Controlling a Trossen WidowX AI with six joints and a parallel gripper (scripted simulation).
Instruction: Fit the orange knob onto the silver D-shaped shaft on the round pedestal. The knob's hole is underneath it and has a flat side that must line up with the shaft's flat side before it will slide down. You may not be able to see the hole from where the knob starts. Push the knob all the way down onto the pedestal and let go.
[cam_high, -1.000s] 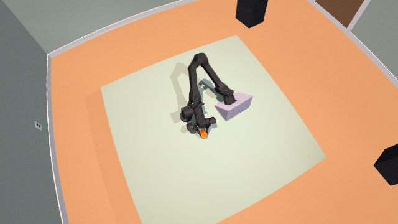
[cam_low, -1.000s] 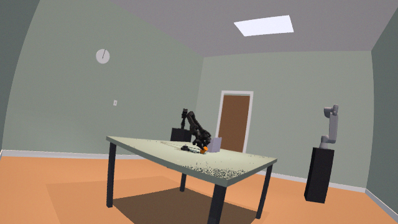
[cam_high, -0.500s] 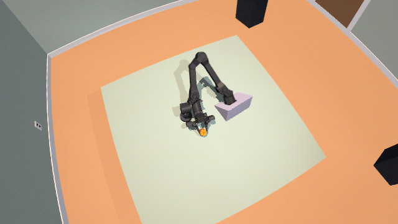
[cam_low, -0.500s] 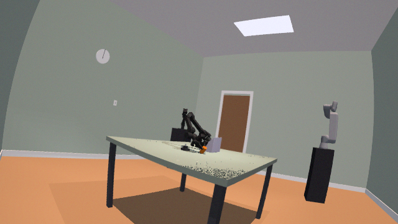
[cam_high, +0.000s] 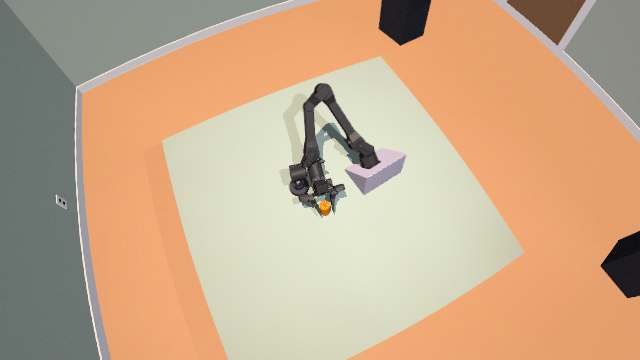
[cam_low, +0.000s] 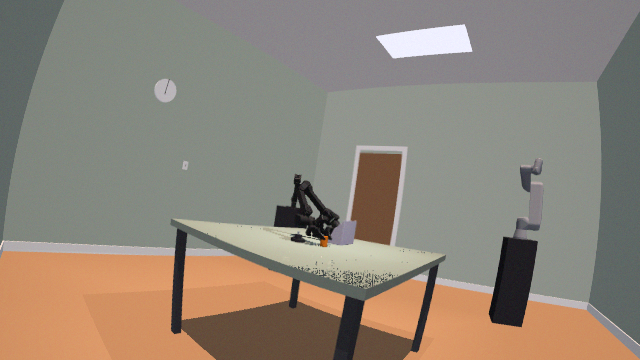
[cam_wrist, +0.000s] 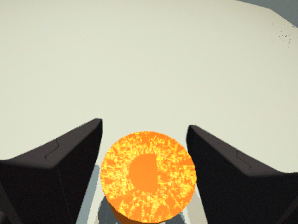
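The orange knob (cam_high: 325, 208) (cam_low: 324, 242) (cam_wrist: 145, 200) appears to stand on the table between my fingertips. In the wrist view its speckled end face shows a plain D-like patch, flat edge to the right. Whether that patch is the hole is unclear. My gripper (cam_high: 327, 214) (cam_wrist: 145, 129) is open around the knob, with narrow gaps at both sides. The dark round pedestal (cam_high: 293, 190) (cam_low: 298, 238) is beside the arm, left of the gripper in the top view. A small bright spot at its middle seems to be the shaft; its flat side cannot be made out.
A pale lilac block (cam_high: 384, 173) (cam_low: 344, 233) stands at the arm's base, right of the gripper in the top view. The arm's forearm and wrist pass close beside the pedestal. The pale table top (cam_high: 400, 260) (cam_low: 240, 240) lies around them.
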